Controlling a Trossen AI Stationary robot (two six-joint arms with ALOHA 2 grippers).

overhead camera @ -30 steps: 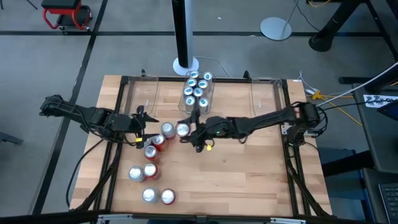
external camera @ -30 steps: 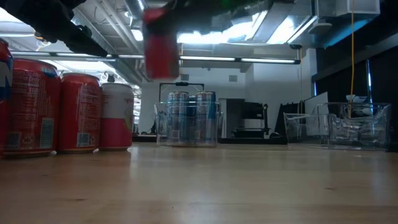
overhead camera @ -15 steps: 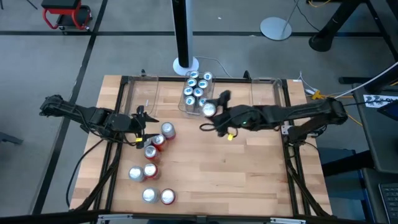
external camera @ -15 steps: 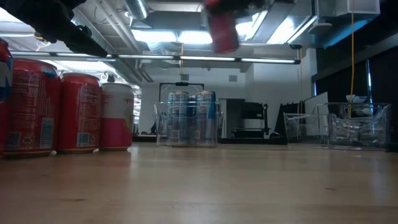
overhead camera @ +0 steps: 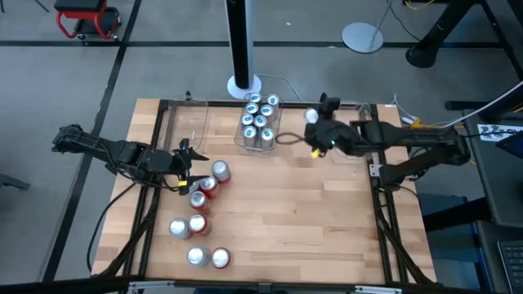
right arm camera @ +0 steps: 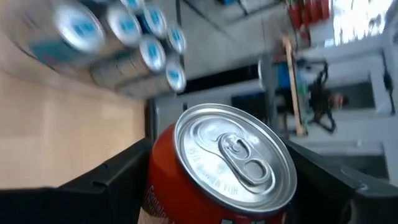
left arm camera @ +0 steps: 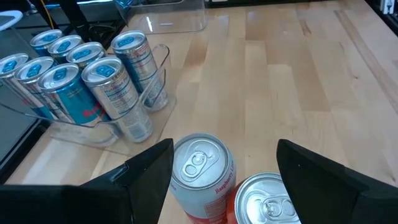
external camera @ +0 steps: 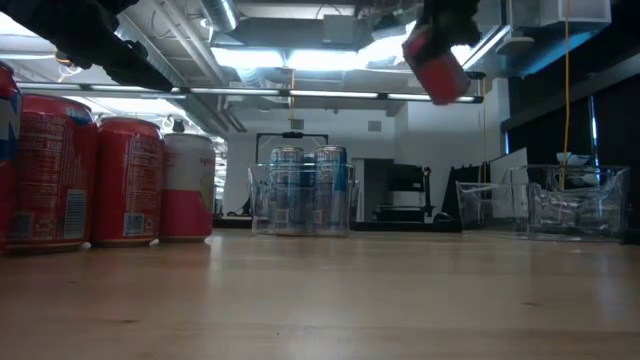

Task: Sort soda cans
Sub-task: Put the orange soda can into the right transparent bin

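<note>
My right gripper [overhead camera: 315,122] is shut on a red soda can [overhead camera: 311,116], high above the table's far side between the middle and right clear bins; in the low view the can [external camera: 435,62] hangs tilted in the air. Several blue cans [overhead camera: 257,118] stand in the middle clear bin [overhead camera: 243,144]. Red cans [overhead camera: 204,186] stand on their bases on the table's left half. My left gripper [overhead camera: 191,168] is open, well above the table, just left of the nearest red can [left arm camera: 200,169], which stands ahead of its fingers without touching them. My right gripper pinches the red can by its side wall below the top rim [right arm camera: 163,186], one finger [right arm camera: 106,183] on each side. The can is lifted clear of the table and tilted, its silver lid [right arm camera: 233,155] facing the wrist camera.
Empty clear bins sit at the far left [overhead camera: 188,122] and far right [overhead camera: 353,126] of the table. More red cans stand near the front left [overhead camera: 196,224] [overhead camera: 208,257]. The table's right and near-middle wood [overhead camera: 310,220] is bare. A black frame rail [overhead camera: 380,171] runs along the right side.
My right gripper has carried the red can from beside the red cluster at the table's middle up and toward the far right edge, past the blue-can bin, staying shut on it. The can has tipped from upright to tilted. The other cans stayed put.
</note>
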